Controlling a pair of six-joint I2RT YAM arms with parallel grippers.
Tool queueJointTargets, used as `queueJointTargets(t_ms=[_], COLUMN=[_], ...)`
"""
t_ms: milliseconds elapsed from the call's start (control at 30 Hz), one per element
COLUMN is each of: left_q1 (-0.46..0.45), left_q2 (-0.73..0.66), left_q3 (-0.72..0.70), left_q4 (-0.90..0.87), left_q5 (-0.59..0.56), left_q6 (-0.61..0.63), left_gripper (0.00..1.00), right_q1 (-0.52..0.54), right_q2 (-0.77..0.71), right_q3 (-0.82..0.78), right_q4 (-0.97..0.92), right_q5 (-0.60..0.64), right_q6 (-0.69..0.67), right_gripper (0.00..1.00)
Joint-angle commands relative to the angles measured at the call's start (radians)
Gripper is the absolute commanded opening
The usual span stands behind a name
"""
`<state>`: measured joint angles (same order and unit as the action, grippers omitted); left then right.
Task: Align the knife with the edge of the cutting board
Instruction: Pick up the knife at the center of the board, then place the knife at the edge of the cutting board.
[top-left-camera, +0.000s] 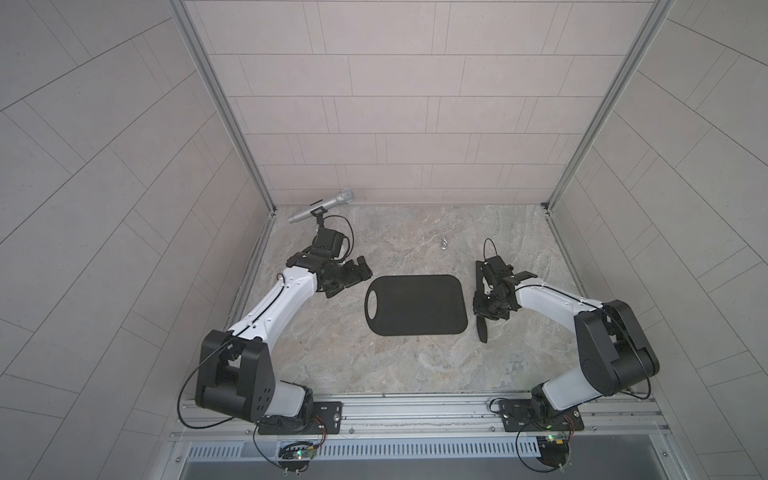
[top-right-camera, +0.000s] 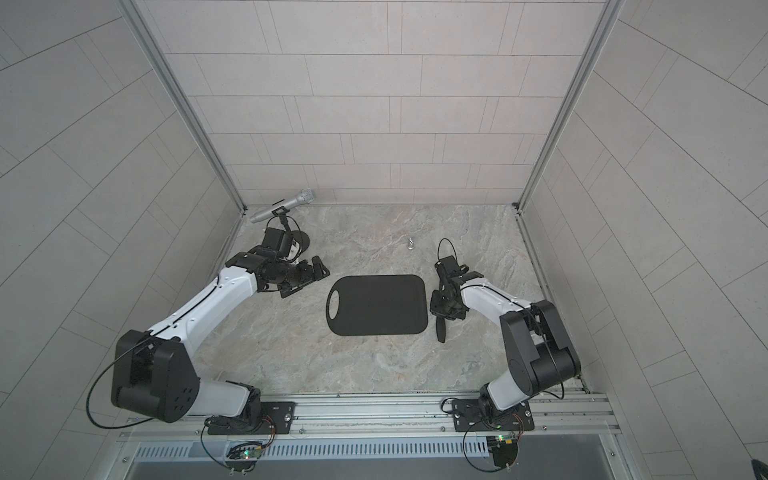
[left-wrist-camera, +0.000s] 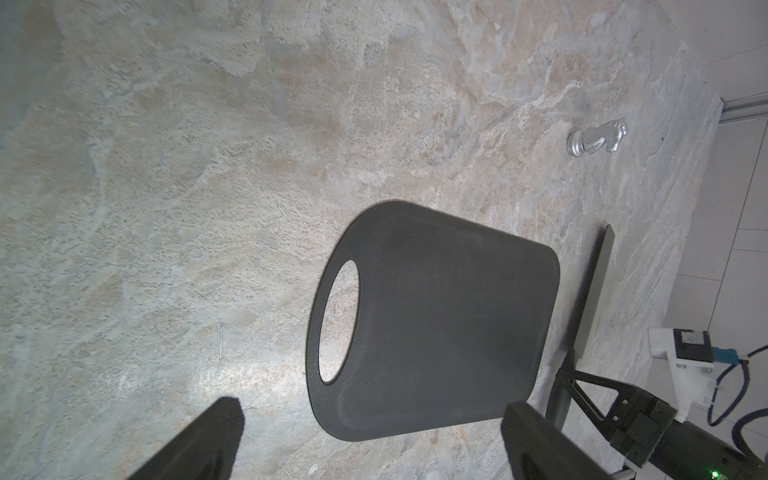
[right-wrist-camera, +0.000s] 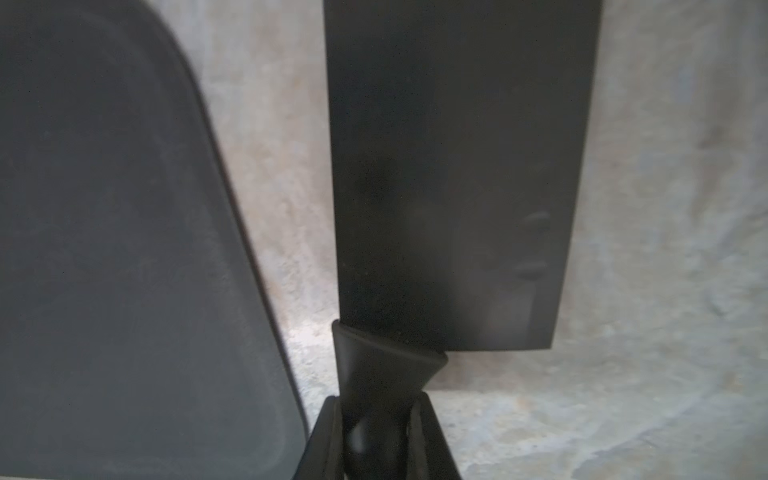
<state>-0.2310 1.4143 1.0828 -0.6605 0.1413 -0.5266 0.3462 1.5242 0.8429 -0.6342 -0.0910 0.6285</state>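
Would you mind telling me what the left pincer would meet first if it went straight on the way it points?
Most likely the cutting board, at its handle-hole end; the open left pincer aims at it, though its height over the table is unclear.

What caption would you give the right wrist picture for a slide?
The right arm's fingers grip the black knife by its handle, alongside the cutting board.
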Motion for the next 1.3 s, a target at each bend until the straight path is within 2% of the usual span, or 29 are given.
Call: queueJointTargets(t_ms=[0,233,867,1267], left_q1=[0.005,0.003,0.003,0.002], left_q2=[0.000,0.006,0.022,0.023], left_q3=[0.012,0.010,0.012,0.011], left_q4=[-0.008,-0.008,-0.008,-0.009], left_q5=[-0.008,-0.014,-0.022,-0.029], left_q6=[0.011,0.011,0.013,0.017], left_gripper=[1.00,1.00,1.00,1.00], right_q1=[0.045,0.152,0.329,0.373], right_q2=[-0.039,-0.050,-0.029,0.053], right_q3=[0.001,0.014,0.053,0.049], right_q4=[0.036,0.039,0.020,0.043], right_q5=[0.045,0.084,0.179,0.168], right_q6=[0.056,0.113,0.204,0.229], right_gripper=[0.00,0.00,0.00,0.02])
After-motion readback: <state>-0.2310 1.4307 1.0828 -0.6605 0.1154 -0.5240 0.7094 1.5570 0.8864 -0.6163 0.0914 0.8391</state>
